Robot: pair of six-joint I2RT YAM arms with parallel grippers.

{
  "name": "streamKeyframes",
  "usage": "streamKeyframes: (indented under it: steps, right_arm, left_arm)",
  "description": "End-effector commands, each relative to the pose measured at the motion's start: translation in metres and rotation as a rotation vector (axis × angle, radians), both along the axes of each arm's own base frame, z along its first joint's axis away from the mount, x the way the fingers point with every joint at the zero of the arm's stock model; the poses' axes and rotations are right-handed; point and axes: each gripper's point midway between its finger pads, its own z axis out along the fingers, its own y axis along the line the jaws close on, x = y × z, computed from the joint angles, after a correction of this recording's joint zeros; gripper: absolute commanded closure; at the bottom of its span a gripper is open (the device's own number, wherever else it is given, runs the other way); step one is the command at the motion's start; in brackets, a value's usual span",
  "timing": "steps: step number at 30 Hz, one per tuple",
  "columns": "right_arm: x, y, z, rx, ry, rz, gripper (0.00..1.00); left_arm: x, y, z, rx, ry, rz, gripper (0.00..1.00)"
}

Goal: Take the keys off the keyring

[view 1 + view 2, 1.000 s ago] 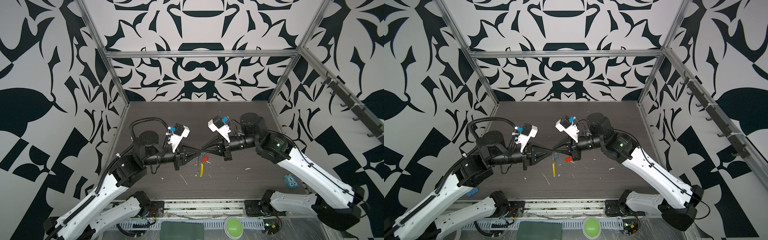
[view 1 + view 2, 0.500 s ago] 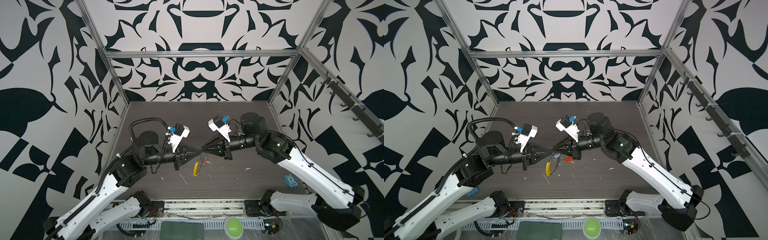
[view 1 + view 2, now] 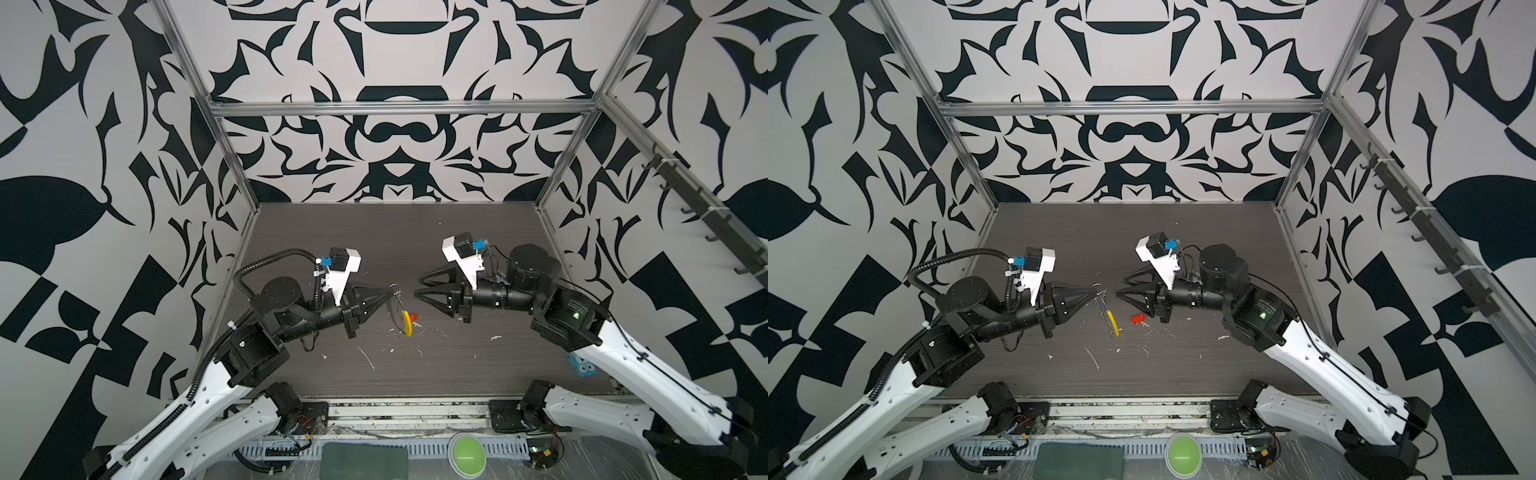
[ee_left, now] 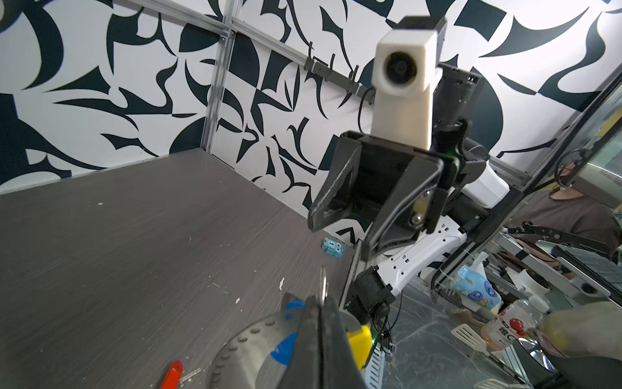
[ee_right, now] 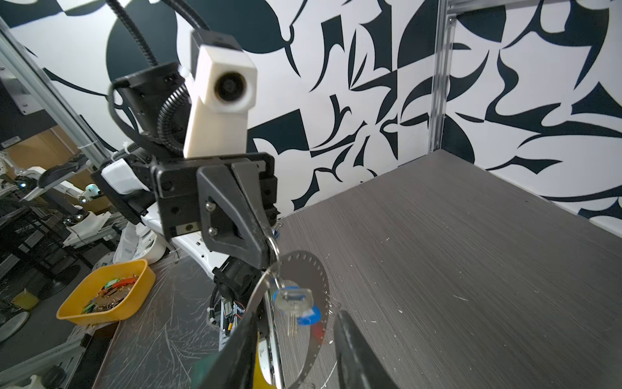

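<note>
Keyring: one item, off the table, hanging from the left gripper, whose fingers are pressed together on its upper end. The grey loop dangles below them with the yellow sleeve on its low side, well above the table. Blue key: one item, not yet removed; in the right wrist view I see it threaded on the keyring just below the left fingers, blade pointing down. Red key: one item, removed; in a top view it lies flat on the table just right of the hanging loop, apart from it and touched by neither arm. Right gripper: level with the left one and facing it across a small gap, fingers moderately apart with nothing between them. Light-blue block: at the table's right edge, well apart from the work, no part of the count. Tally as I judge it: one of two keys off, one left. Remaining work, in my reading: hold the keyring with the left fingers, bring the right fingers onto the blue key's head and work it round to the loop's opening, which I cannot make out from here.
</note>
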Motion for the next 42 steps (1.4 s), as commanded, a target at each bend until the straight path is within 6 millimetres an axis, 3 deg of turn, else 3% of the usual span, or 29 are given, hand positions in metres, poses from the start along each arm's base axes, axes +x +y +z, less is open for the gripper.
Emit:
streamKeyframes:
  steps: [1,13,20,31,42]
  right_arm:
    - [0.003,0.007,0.011,0.049,-0.046,-0.017,0.59]
    - [-0.009,0.024,0.001,0.035,-0.079,0.032,0.56]
    - [-0.011,0.023,0.003,0.043,-0.095,0.015,0.56]
    - [-0.004,0.018,-0.002,0.053,-0.105,-0.058,0.52]
    - [0.0,0.033,-0.008,0.022,-0.128,-0.068,0.5]
  left_arm:
    - [0.001,0.003,0.012,-0.052,-0.033,0.017,1.0]
    - [-0.003,0.005,0.015,-0.096,-0.052,0.004,1.0]
    - [-0.002,0.006,0.014,-0.1,-0.063,0.014,1.0]
    - [0.004,0.015,0.012,-0.119,-0.071,0.08,1.0]
    - [0.006,0.012,0.013,-0.124,-0.066,0.074,1.0]
